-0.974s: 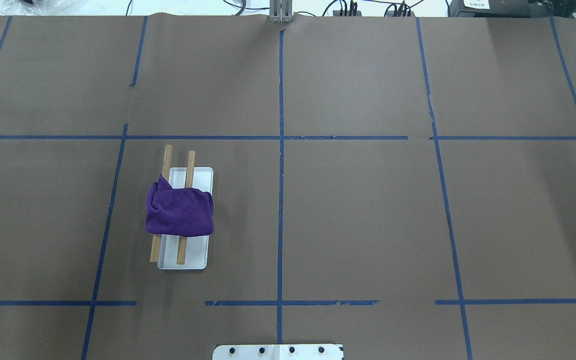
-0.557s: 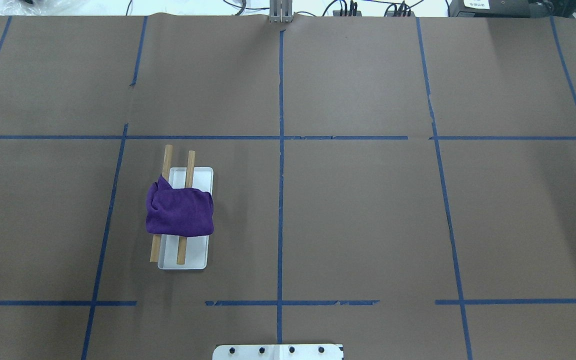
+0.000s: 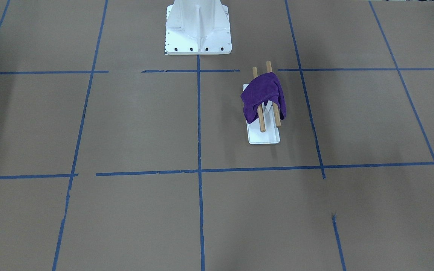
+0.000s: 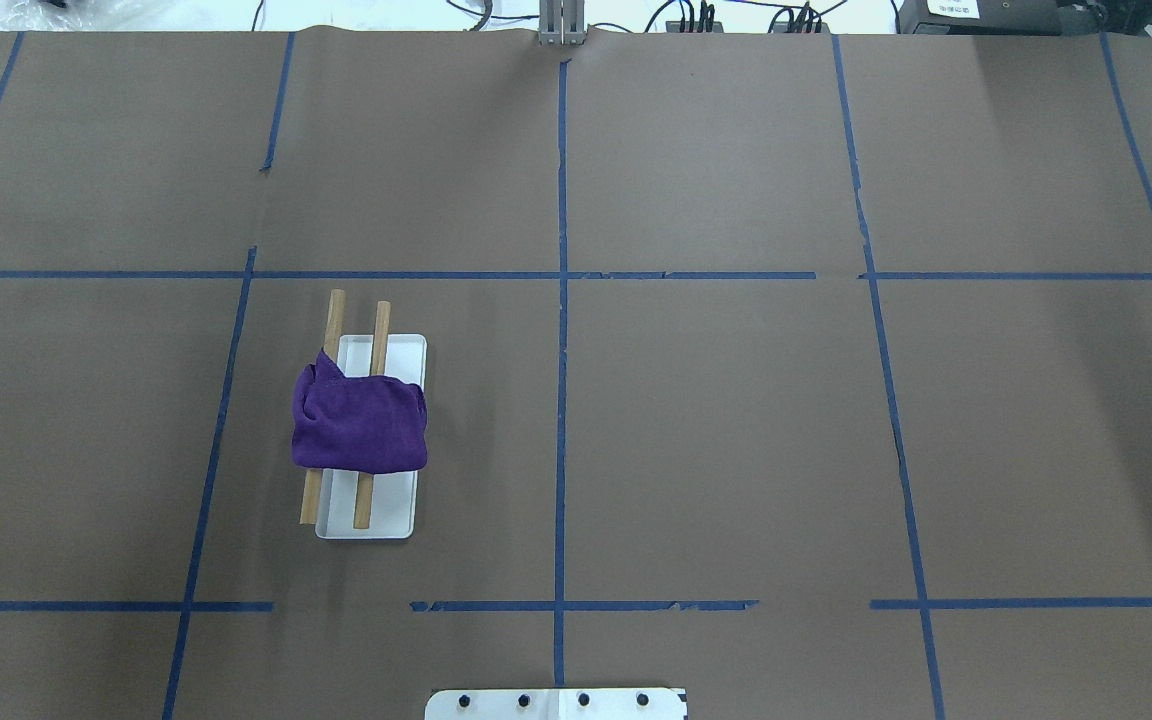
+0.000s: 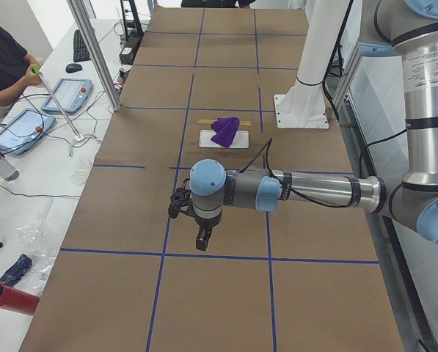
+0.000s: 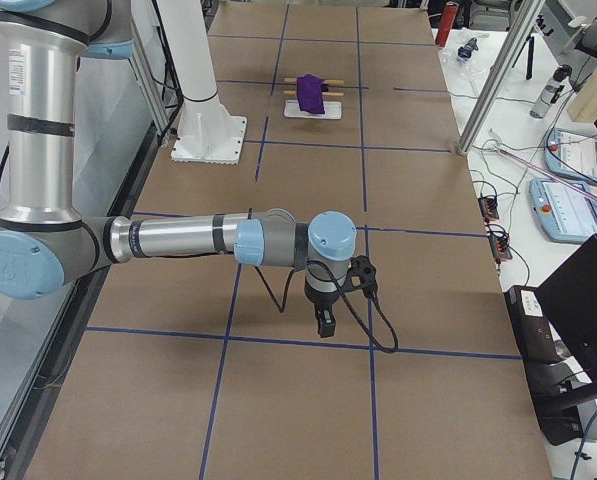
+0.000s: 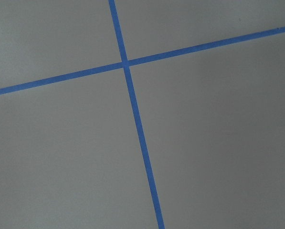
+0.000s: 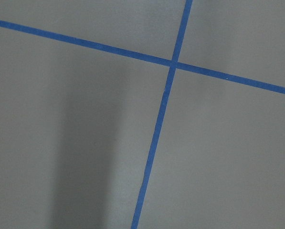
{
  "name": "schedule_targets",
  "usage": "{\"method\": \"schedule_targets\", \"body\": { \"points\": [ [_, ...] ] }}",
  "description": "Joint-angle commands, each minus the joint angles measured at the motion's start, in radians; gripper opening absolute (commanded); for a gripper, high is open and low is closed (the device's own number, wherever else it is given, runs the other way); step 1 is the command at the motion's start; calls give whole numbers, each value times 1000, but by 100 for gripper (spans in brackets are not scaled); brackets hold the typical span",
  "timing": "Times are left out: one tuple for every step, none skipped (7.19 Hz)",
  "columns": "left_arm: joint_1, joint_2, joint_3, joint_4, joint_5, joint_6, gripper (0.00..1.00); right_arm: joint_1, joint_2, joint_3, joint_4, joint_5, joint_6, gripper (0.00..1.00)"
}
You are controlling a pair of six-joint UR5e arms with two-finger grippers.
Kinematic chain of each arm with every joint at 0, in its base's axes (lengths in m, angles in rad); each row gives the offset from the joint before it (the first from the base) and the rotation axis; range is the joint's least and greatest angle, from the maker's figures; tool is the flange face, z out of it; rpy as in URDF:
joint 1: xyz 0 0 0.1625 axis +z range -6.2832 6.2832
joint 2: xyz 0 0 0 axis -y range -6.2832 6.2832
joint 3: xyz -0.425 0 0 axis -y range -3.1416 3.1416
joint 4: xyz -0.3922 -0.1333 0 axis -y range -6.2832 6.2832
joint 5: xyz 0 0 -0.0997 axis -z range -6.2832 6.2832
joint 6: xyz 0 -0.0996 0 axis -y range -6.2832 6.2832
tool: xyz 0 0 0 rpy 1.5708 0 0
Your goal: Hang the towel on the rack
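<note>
A purple towel (image 4: 361, 425) lies draped over both wooden dowels of the rack (image 4: 335, 315), which stands on its white base on the table's left half. The towel also shows in the front view (image 3: 262, 94), where it hangs down on both sides of the rack (image 3: 264, 137). My left gripper (image 5: 202, 240) hangs over bare brown paper, well away from the towel (image 5: 224, 130); I cannot tell whether it is open or shut. My right gripper (image 6: 324, 322) hangs over bare paper far from the towel (image 6: 310, 92); I cannot tell its state either. Both wrist views show only paper and blue tape.
The large white bolted pedestal (image 3: 197, 26) stands at the robot's edge of the table. Blue tape lines grid the brown paper. A person (image 5: 2, 62) and tablets (image 5: 68, 95) are on a side bench, and a metal post (image 5: 94, 51) stands by the table edge.
</note>
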State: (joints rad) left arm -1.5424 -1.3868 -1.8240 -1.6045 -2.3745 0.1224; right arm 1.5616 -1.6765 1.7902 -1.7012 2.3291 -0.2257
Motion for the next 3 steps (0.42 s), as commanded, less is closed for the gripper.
{"method": "schedule_targets", "body": {
  "points": [
    [-1, 0, 3, 0, 0, -1, 100, 0, -5, 5, 0, 4, 2, 100],
    [1, 0, 2, 0, 0, -1, 100, 0, -5, 5, 0, 9, 2, 100],
    [1, -4, 2, 0, 0, -1, 100, 0, -5, 3, 0, 7, 2, 100]
  ]
}}
